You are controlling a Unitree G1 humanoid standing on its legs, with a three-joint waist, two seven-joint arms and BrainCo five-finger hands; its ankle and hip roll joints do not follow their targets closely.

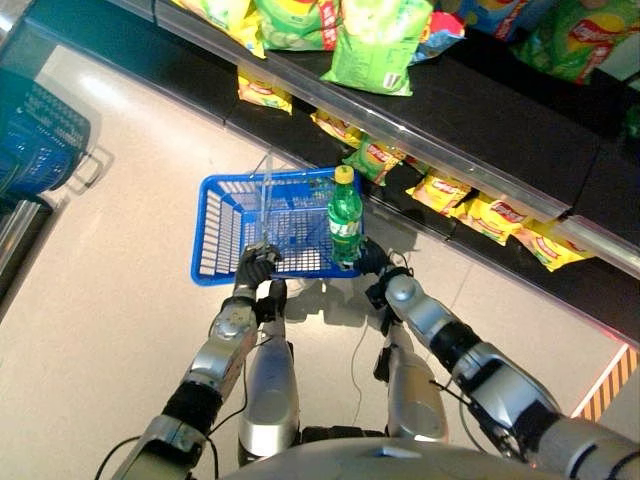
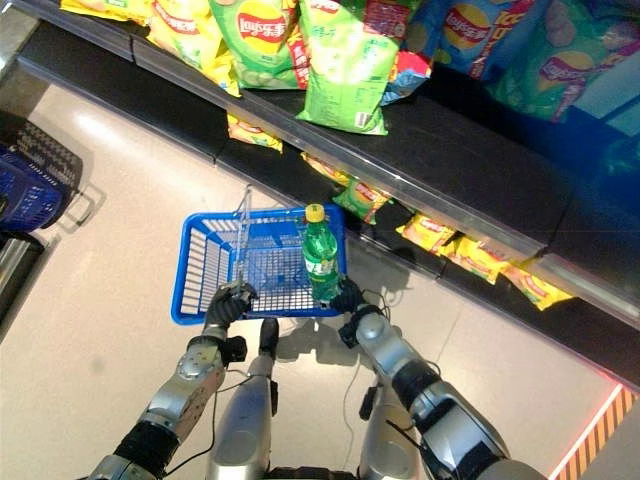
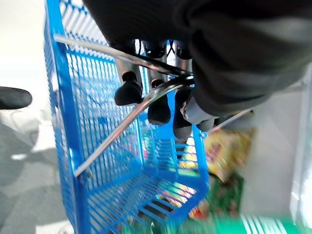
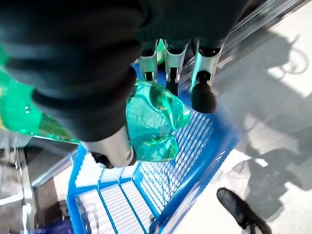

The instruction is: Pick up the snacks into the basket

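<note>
A blue wire basket (image 1: 212, 235) hangs over the pale floor in front of the shelves. Its metal handle (image 1: 266, 200) stands up, and my left hand (image 1: 255, 268) is curled round it at the near rim. The left wrist view shows the fingers (image 3: 158, 109) hooked over the handle (image 3: 122, 122). My right hand (image 1: 372, 260) grips a green plastic bottle (image 1: 344, 215) with a yellow cap. The bottle is tipped on its side over the basket's near right corner. In the right wrist view the fingers (image 4: 202, 92) wrap the bottle (image 4: 151, 117) above the basket's floor (image 4: 195, 156).
Store shelves run across the far side, their metal edge (image 1: 480, 165) close behind the basket. Green chip bags (image 1: 375, 45) lie on the upper shelf and yellow bags (image 1: 440, 190) on the lower one. Another blue basket (image 1: 35, 135) stands at the far left.
</note>
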